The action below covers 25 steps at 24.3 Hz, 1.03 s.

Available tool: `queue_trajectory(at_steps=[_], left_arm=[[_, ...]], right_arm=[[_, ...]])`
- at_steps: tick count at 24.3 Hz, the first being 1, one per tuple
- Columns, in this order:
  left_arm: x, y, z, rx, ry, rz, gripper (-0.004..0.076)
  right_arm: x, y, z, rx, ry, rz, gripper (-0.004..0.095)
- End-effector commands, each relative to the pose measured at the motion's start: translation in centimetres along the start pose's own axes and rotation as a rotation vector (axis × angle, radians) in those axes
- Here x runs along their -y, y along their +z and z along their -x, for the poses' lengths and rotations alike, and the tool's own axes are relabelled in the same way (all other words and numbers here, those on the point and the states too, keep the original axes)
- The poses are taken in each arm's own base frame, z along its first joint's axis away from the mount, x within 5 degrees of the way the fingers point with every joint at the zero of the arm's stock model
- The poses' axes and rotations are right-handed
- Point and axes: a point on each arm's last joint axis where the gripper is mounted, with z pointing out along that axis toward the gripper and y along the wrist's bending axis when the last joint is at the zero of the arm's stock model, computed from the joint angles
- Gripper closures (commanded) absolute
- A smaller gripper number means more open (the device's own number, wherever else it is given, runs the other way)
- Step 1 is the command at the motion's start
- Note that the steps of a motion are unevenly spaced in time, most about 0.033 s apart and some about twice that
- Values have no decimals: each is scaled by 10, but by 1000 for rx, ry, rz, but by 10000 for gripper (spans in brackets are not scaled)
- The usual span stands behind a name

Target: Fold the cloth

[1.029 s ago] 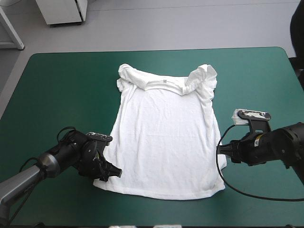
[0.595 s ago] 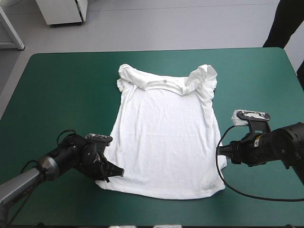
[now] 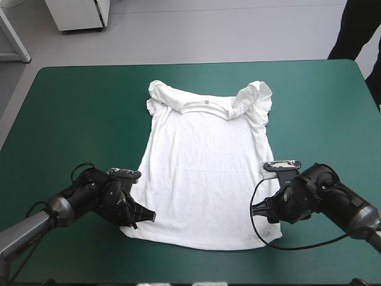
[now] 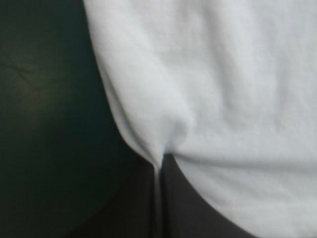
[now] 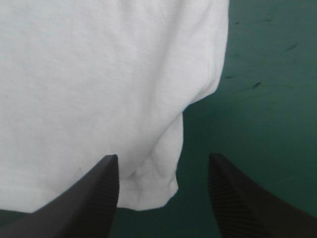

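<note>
Across the middle of the teal-green table point(image 3: 83, 107) the T-shirt point(image 3: 205, 173) lies spread flat, with its collar toward the far edge, its hem toward the near one and both sleeves bunched up. At the hem's left corner the left gripper point(image 3: 146, 215) is clamped on the cloth — its black fingers meet with a pinch of white fabric between them. The right gripper point(image 5: 163, 155) is still coming down over the hem's right corner, fingers wide apart — that corner lies below them.
</note>
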Motion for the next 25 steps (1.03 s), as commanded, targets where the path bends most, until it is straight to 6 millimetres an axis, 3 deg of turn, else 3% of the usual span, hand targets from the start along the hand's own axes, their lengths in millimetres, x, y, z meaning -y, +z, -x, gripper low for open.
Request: queue_trajectory(at_steps=[1, 12, 15, 18, 22, 25], left_arm=[[-1, 15, -3, -4, 2, 10, 734], [0, 15, -3, -4, -13, 1, 734], [2, 15, -3, -9, -30, -17, 734], [2, 15, -2, 1, -32, -22, 734], [2, 15, -1, 14, -52, -27, 734], [2, 12, 1, 33, -55, -27, 734]], right_arm=[[-2, 3, 3, 38, 55, 11, 277], [-1, 63, -12, -94, 113, -15, 425], [-4, 74, -12, -146, 126, -24, 658], [-4, 75, -12, -148, 118, -24, 924], [-4, 66, -10, -109, 108, -16, 925], [-4, 49, -7, -46, 108, 11, 925]])
